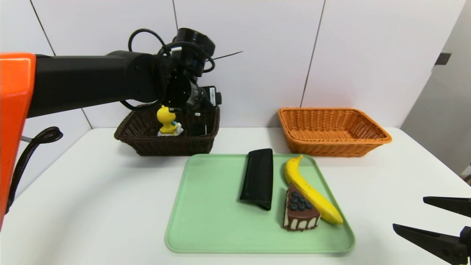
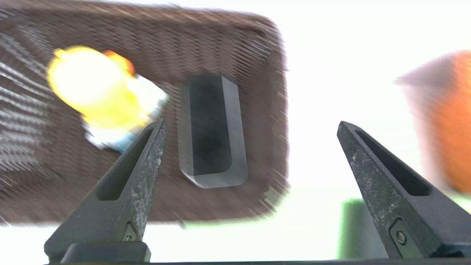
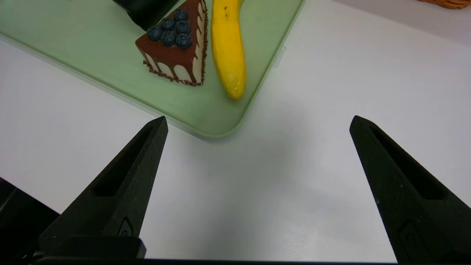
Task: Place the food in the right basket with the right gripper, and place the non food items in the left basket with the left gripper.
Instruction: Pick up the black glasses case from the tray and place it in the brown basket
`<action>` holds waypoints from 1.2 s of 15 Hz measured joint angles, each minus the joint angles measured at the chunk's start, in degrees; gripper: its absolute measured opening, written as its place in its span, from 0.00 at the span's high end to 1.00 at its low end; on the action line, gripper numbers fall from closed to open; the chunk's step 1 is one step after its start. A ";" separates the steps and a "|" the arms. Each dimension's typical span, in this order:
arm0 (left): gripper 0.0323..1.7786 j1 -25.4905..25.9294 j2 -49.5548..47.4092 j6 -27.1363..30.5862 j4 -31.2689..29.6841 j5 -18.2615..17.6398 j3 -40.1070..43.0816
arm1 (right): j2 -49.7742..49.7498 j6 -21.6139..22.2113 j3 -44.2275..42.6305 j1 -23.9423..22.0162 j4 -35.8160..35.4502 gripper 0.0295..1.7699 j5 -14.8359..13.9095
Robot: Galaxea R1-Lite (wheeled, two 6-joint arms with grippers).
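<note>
At upper left our left gripper [image 2: 250, 127], jaws apart, hangs over the dark basket [image 1: 127, 130] holding duck [image 1: 167, 121] and device [image 2: 211, 129]; mid-frame on the tray [image 1: 206, 206], we'd pinch the soft, light black case [image 1: 257, 178] across its width; at lower right, our right gripper [image 1: 408, 213] waits spread.

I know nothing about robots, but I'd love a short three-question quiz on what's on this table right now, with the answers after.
1. True or false: the orange woven basket holds the long yellow banana.
2. Which items lie in the dark brown woven basket? A) yellow duck toy and black-faced oblong device B) chocolate cake wedge with blueberries C) flat black fabric case
3. Fill in: the left gripper, fingers apart, hovers above the ____ basket; the right gripper waits open off the green tray.

Key: 1 false, it's on the tray; 2 A; 3 dark brown.
</note>
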 joint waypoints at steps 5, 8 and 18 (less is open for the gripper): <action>0.06 -10.67 -0.78 -8.33 8.25 3.77 0.20 | 0.07 0.00 0.09 0.00 0.00 0.03 -0.02; 0.06 -13.90 1.34 -13.20 10.70 3.91 0.09 | 0.07 -0.04 0.09 0.00 -0.02 0.03 -0.02; 0.05 -18.43 9.78 -17.01 11.86 3.46 0.01 | 0.05 0.07 0.85 0.00 -0.09 0.03 -0.02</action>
